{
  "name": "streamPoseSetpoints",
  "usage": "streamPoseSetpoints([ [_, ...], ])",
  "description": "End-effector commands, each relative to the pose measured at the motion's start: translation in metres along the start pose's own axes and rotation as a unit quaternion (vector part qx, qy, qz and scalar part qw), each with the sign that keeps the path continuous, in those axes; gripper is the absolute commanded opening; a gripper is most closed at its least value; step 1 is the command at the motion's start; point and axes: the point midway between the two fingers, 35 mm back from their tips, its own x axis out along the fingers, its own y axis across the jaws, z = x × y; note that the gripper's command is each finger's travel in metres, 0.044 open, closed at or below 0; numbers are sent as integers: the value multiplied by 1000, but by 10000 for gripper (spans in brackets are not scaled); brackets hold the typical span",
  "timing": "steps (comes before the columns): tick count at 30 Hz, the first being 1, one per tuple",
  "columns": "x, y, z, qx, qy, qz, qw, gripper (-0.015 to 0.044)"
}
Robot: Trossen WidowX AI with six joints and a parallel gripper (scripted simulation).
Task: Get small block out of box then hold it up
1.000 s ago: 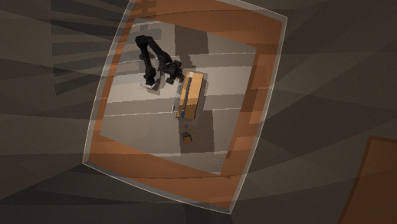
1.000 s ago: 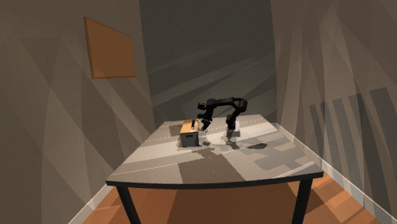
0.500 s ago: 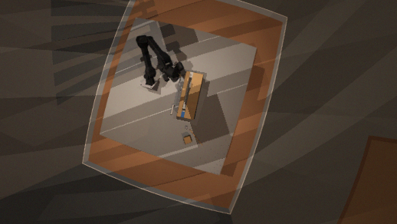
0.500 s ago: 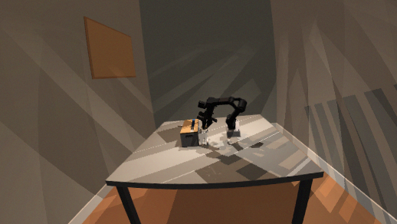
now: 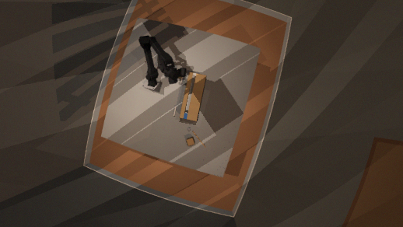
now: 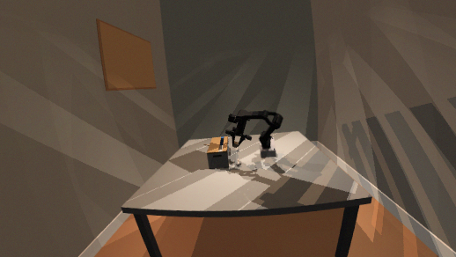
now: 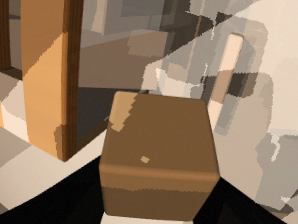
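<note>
My gripper (image 5: 181, 79) (image 6: 237, 144) (image 7: 150, 168) is shut on a small tan-brown block, with a black finger on each side of it. The block (image 7: 156, 137) fills the lower middle of the wrist view; in the exterior view it is a tiny brown spot between the fingertips, which hang above the table. The box (image 5: 198, 91) (image 6: 218, 159) (image 7: 45, 95) has an orange wooden top and stands upright close beside the gripper. Its shelf is hard to make out. How wide the gap is between block and box cannot be told exactly.
A thin pale stick (image 5: 174, 111) (image 7: 227, 75) lies near the box's front. Past the box's far end lie a small ring (image 5: 189, 129), another brown cube (image 5: 190, 141) and a thin orange strip (image 5: 199, 138). Shadows streak the table (image 5: 128, 124) (image 6: 189, 194).
</note>
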Motion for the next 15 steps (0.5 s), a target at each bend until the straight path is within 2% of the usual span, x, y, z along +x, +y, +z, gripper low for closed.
streamPoseSetpoints([
  [1,-5,4,-1,86,5,7,996,0],
  [15,-16,8,-4,366,25,14,930,0],
])
